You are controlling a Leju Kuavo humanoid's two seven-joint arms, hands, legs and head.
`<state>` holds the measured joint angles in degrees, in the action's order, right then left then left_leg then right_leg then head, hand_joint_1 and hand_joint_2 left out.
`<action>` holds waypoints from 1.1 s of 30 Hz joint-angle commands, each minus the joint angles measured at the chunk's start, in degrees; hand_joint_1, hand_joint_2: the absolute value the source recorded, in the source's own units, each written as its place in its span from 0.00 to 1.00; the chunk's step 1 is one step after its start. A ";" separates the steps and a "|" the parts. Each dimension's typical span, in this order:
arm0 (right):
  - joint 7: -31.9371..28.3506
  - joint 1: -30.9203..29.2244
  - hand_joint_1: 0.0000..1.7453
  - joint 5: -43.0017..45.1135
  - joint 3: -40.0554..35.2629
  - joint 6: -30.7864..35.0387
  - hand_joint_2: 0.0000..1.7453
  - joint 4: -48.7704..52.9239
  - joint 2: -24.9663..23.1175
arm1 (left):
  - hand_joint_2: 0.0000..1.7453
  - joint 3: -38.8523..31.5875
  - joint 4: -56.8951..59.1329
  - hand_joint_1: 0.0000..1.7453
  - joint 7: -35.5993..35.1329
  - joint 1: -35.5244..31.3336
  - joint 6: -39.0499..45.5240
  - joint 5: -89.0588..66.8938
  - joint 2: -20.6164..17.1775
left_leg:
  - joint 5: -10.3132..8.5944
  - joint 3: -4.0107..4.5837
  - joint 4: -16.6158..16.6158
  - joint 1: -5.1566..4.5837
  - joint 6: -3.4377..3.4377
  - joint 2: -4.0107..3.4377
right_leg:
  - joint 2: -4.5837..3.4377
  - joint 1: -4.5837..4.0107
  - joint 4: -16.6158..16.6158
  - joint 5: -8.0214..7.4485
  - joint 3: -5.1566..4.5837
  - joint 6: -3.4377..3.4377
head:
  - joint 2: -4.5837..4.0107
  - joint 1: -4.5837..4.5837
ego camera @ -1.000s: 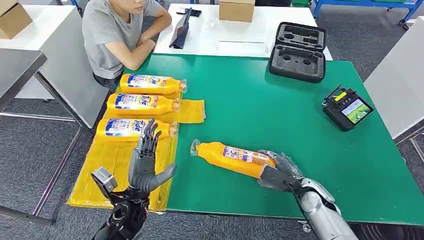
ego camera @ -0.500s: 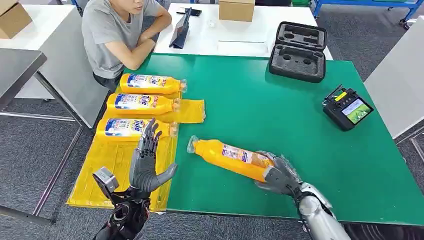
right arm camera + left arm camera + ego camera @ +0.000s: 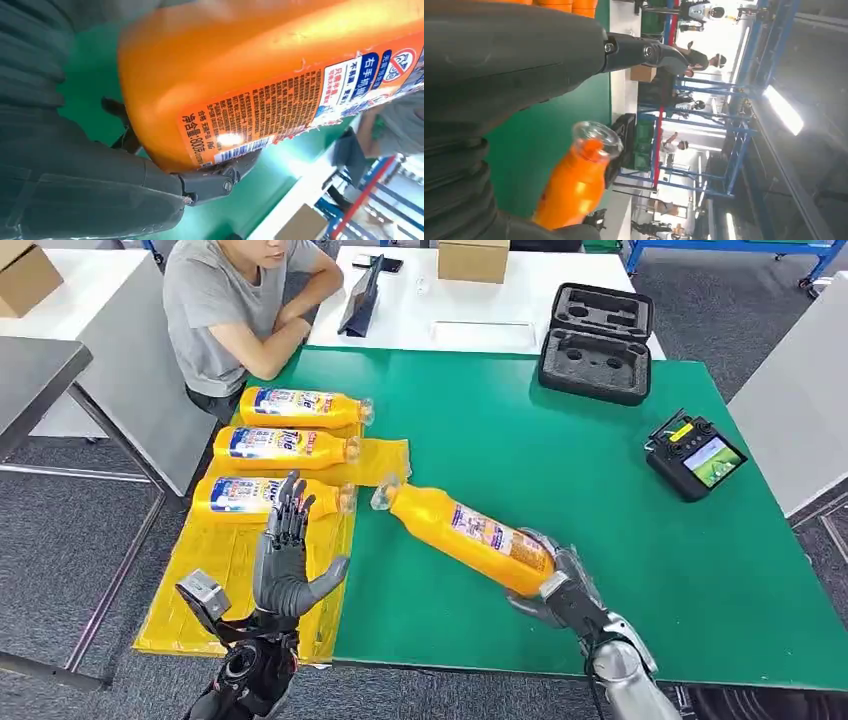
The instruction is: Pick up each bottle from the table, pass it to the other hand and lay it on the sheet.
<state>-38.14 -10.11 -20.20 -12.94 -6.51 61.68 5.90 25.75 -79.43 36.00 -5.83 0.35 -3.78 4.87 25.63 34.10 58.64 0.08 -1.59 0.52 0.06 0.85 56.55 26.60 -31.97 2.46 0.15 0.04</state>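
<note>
1. Three bottles [image 3: 283, 445] lie side by side on the yellow sheet [image 3: 230, 560] at the left of the green counter [image 3: 560, 470].
2. Right hand [image 3: 560, 590] grips a fourth bottle [image 3: 465, 535] by its base, raised off the counter, cap pointing toward the sheet.
3. Left hand [image 3: 283, 565] stands upright over the sheet, fingers spread, holding nothing.
4. A person [image 3: 235, 305] sits at the far left corner.

An orange bottle [image 3: 467, 537] with a clear cap sits at centre frame, tilted, cap toward the upper left, its base gripped by the right hand [image 3: 562, 592]. Three more orange bottles [image 3: 285, 446] lie side by side on the yellow sheet [image 3: 225, 570] at left.
</note>
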 commanded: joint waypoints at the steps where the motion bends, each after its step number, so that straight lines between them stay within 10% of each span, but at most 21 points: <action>1: -0.23 -0.21 1.00 0.34 1.76 0.19 1.00 1.34 -1.20 | 1.00 -0.76 1.61 0.00 4.00 -1.65 0.13 -0.26 -0.58 | 0.01 -0.10 -0.03 0.05 0.11 -0.09 | -0.05 -0.06 -0.06 -0.02 0.09 -0.14 | 0.00 0.00; 33: -1.86 0.14 1.00 14.26 -14.69 -1.16 1.00 12.46 -1.03 | 1.00 -2.42 19.14 0.00 4.00 -5.07 -23.90 5.60 7.06 | 0.00 -0.03 -0.04 0.00 0.08 -0.06 | -0.05 0.00 -0.02 -0.01 0.01 -0.09 | 0.02 0.00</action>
<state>-40.02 -7.06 -6.21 -22.86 -6.78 75.56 4.46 20.85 -66.51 36.00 -7.25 -23.56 2.12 12.96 25.63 34.16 58.64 0.07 -1.59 0.53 0.06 0.86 56.54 26.60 -32.01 2.46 0.17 0.04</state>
